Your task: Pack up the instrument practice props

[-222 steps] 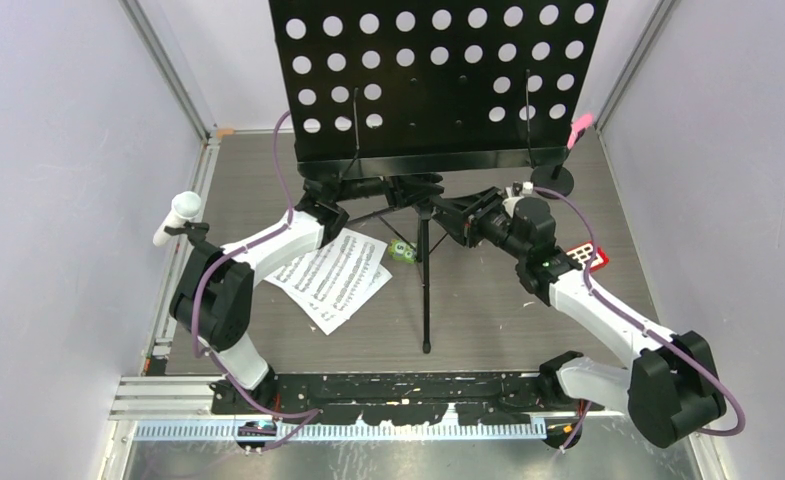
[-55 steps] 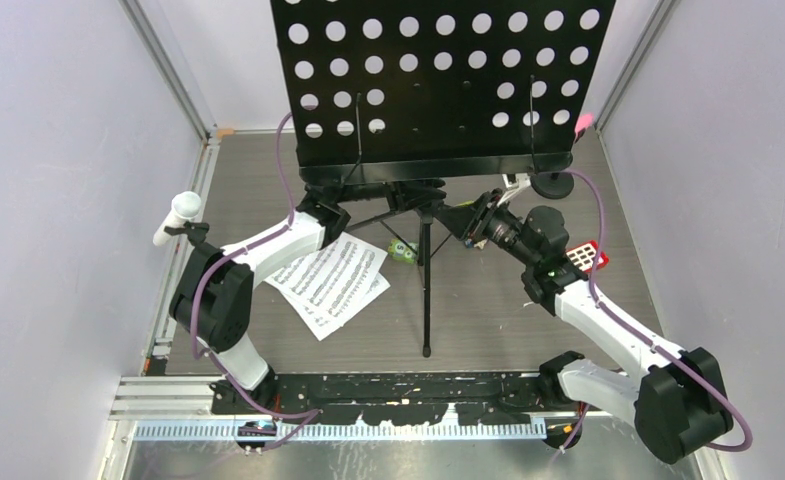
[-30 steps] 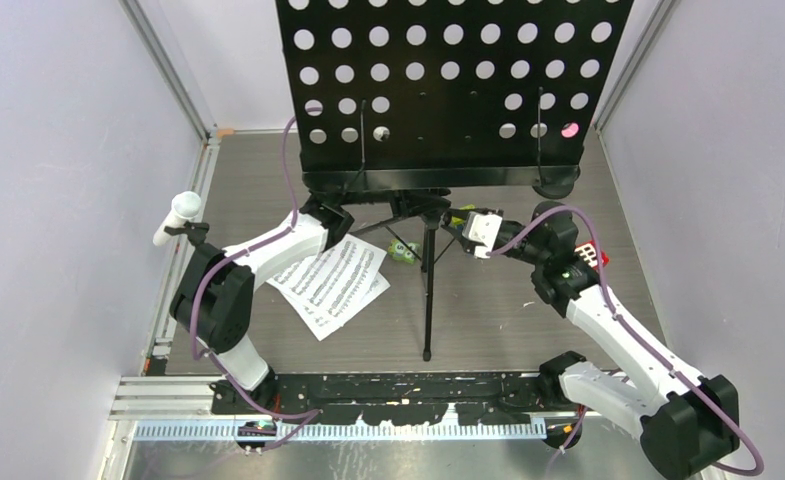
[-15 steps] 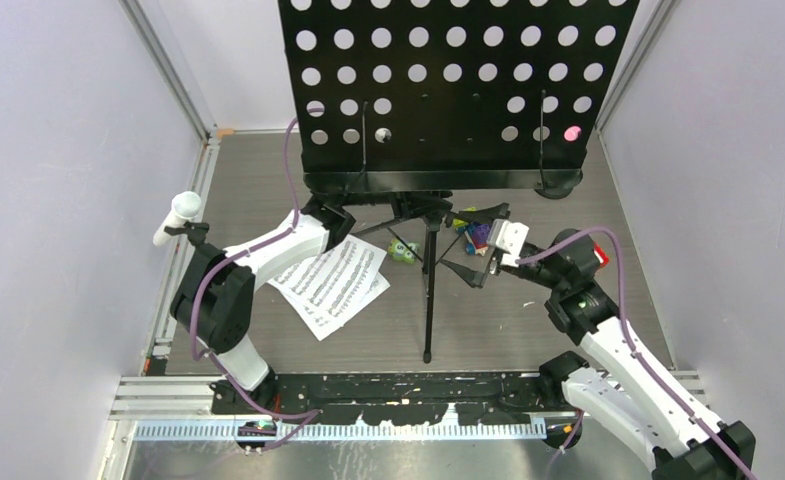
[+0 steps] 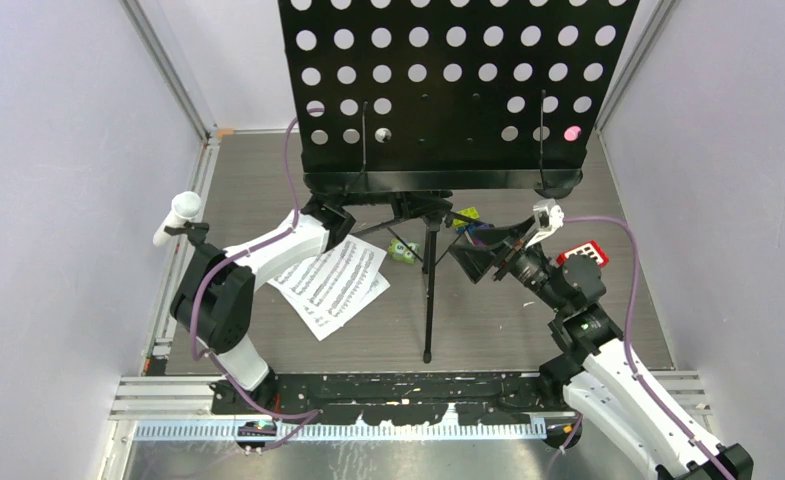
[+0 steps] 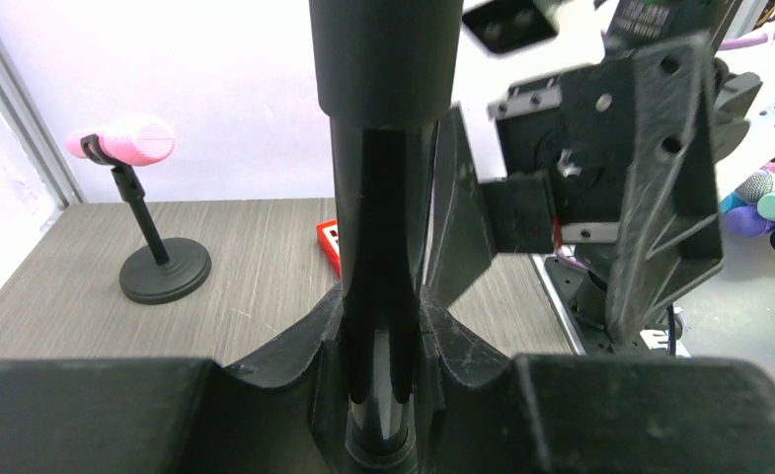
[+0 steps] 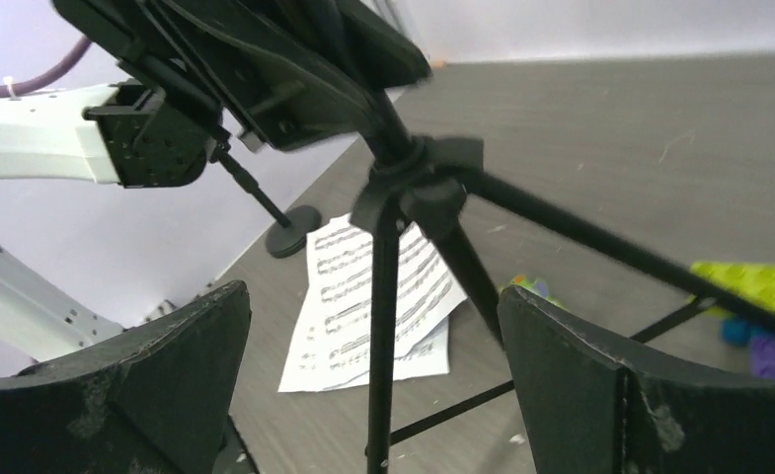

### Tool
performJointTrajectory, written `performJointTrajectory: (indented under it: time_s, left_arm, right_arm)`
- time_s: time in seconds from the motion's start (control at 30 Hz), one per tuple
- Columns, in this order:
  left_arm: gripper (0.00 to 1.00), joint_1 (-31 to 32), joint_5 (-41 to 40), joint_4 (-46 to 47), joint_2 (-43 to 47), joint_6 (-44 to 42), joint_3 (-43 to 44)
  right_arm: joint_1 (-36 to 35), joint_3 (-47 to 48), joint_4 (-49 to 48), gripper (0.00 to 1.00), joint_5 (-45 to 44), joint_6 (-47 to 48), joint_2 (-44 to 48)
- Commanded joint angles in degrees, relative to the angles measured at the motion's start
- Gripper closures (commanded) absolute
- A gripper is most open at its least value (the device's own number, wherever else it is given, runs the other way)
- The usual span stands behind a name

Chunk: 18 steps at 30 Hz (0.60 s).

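Black stand pole (image 6: 378,197) pinched by left fingers (image 6: 87,415); right arm (image 5: 618,385) angled toward it, right fingers (image 7: 146,375) spread.

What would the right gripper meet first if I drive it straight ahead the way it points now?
Probably the music stand's tripod hub, which sits between the fingers of the open right gripper in the wrist view. Depth is unclear; the sheet music lies farther behind.
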<state>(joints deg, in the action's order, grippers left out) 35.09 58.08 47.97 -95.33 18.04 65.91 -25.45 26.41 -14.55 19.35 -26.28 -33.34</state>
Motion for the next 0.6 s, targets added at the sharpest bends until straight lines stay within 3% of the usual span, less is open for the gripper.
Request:
performJointTrajectory:
  time_s: [0.0,0.17,0.37,0.47,0.53,0.57]
  left_arm:
    - [1.0,0.16,1.99,-6.39,-1.24,1.91,-0.89]
    - [1.0,0.17,1.95,-6.39,-1.27,1.91,-0.96]
    - [1.0,0.2,1.99,-6.39,-1.26,1.88,-0.93]
    - [1.0,0.24,1.95,-6.4,-1.32,1.89,-0.96]
    - [1.0,0.19,1.99,-6.39,-1.33,1.86,-0.94]
    - [1.0,0.19,1.95,-6.38,-1.29,1.9,-0.94]
  right_arm:
    - [-2.09,-5.9,-8.08,0.0,-2.44,-12.77,-1.71]
    - [-8.82,-6.99,-8.58,0.0,-7.68,-7.34,-4.72]
    - [-15.66,-9.17,-16.93,0.03,-12.0,-3.81,-11.45]
    - [-17.2,-10.52,-21.18,0.19,-13.59,-1.48,-14.51]
    - [-17.64,-11.41,-24.49,0.45,-13.66,-0.09,-16.73]
    - [-17.67,-11.89,-26.1,0.53,-13.63,0.52,-17.76]
